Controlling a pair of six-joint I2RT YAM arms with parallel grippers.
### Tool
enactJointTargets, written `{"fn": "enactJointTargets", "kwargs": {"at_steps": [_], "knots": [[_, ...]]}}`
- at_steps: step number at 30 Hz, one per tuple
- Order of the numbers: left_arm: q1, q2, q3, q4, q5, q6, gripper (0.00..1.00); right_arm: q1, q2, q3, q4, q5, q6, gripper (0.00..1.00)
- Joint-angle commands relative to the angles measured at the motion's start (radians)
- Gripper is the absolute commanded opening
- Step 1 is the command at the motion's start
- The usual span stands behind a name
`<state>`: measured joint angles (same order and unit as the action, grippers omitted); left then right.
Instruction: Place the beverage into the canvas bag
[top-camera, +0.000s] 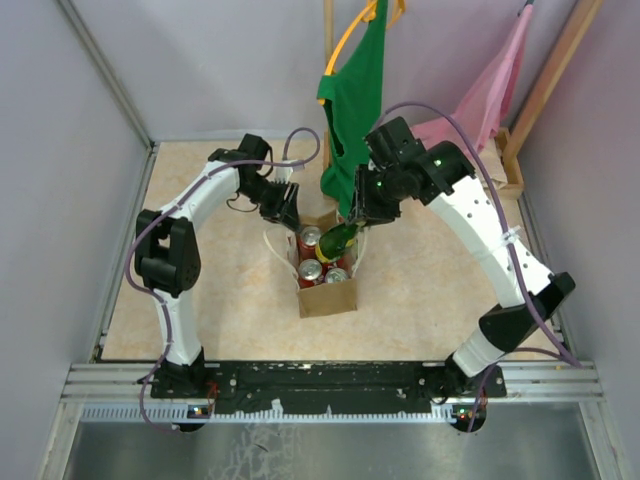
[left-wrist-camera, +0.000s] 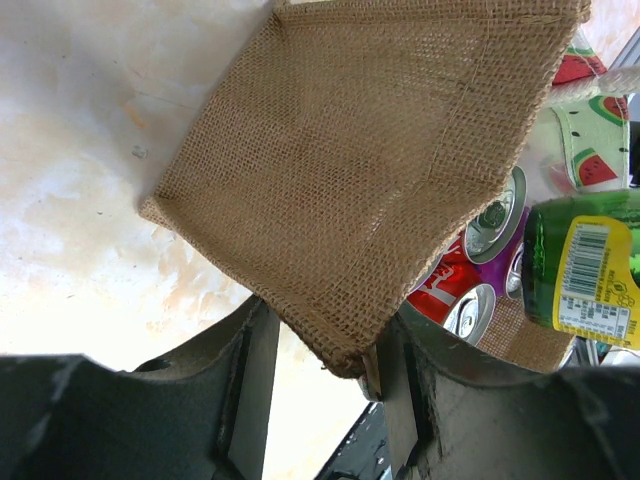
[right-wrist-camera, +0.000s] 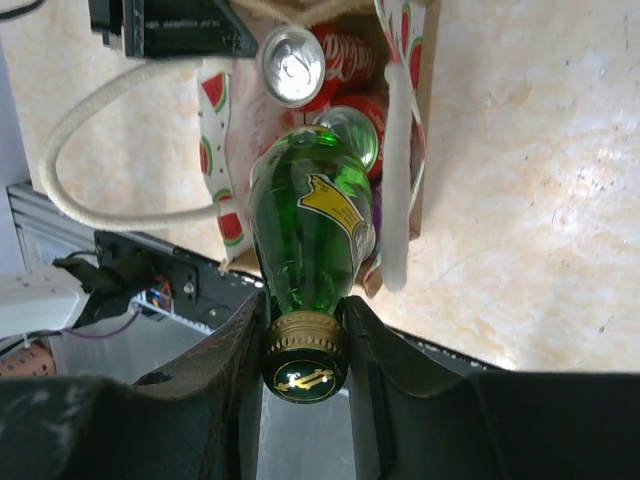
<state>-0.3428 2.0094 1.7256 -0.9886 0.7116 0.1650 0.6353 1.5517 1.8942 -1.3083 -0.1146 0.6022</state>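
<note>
Green bottle (right-wrist-camera: 310, 235) tilts base-down into canvas bag (left-wrist-camera: 340, 170), right jaws clamping its cap, left jaws part open at bag's edge

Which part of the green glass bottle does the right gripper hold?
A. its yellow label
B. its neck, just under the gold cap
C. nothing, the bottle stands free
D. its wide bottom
B: in the right wrist view the right gripper clamps the green glass bottle at its neck, beside the gold cap.
</note>
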Motion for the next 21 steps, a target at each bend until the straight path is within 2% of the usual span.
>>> {"fn": "enactJointTargets", "kwargs": {"at_steps": [1,6,21], "knots": [[-0.010,0.014,0.042,0.022,0.014,0.008,0.48,-0.019,0.016,0.133,0.151,-0.020,-0.033,0.00],[-0.008,0.010,0.035,0.021,0.011,0.005,0.48,-0.028,0.056,0.174,0.152,-0.008,-0.050,0.00],[-0.008,0.011,0.033,0.021,0.011,0.007,0.48,-0.085,0.090,0.148,0.197,0.080,-0.109,0.00]]}}
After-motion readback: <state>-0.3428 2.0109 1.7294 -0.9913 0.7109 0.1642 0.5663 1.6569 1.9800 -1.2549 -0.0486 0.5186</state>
